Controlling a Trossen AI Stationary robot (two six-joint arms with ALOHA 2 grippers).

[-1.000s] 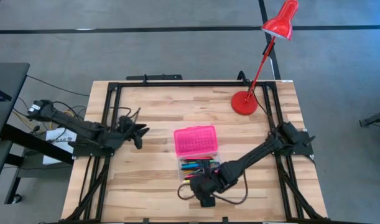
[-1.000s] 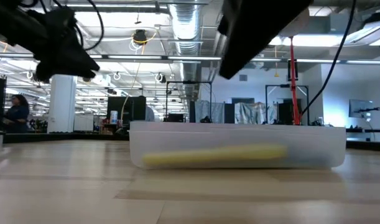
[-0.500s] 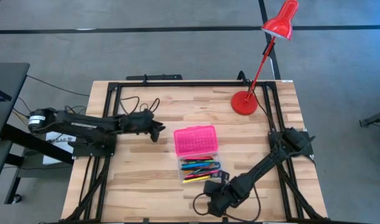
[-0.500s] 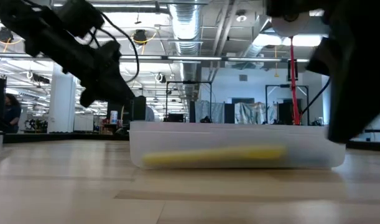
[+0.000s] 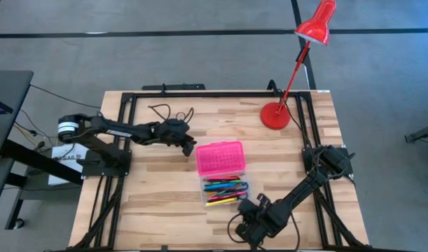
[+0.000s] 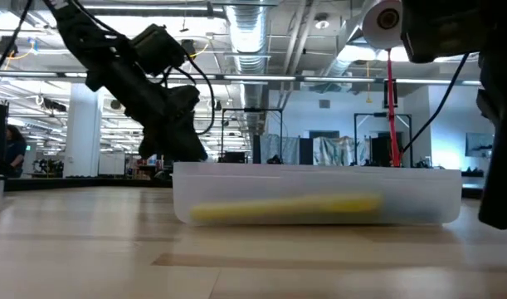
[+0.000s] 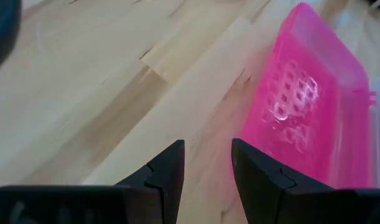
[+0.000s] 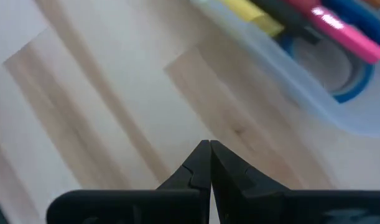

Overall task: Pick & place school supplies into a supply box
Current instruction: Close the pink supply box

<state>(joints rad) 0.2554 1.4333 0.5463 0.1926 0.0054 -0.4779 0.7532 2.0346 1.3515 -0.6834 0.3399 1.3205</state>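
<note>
Left gripper (image 5: 190, 148), jaws apart and empty, has advanced to pink lid (image 5: 220, 158), 9 o'clock edge; right gripper (image 5: 250, 228), shut, retreated. Risk: probably shoves the pencil case (image 5: 225, 192) instead of closing it.

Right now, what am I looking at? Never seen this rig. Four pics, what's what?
It is a robot with two dark arms at a wooden table, each ending in a two-finger gripper.

The high view looks straight down. The low view sits at table height. The two wrist views ride on the arms and look past their own fingers.

On the table lies the supply box: a clear base full of pens, with its pink lid folded open. A red lamp stands at the far right corner.

The left gripper is open, close beside the lid. The right gripper is shut and empty, over bare wood near the box. Neither holds anything.
</note>
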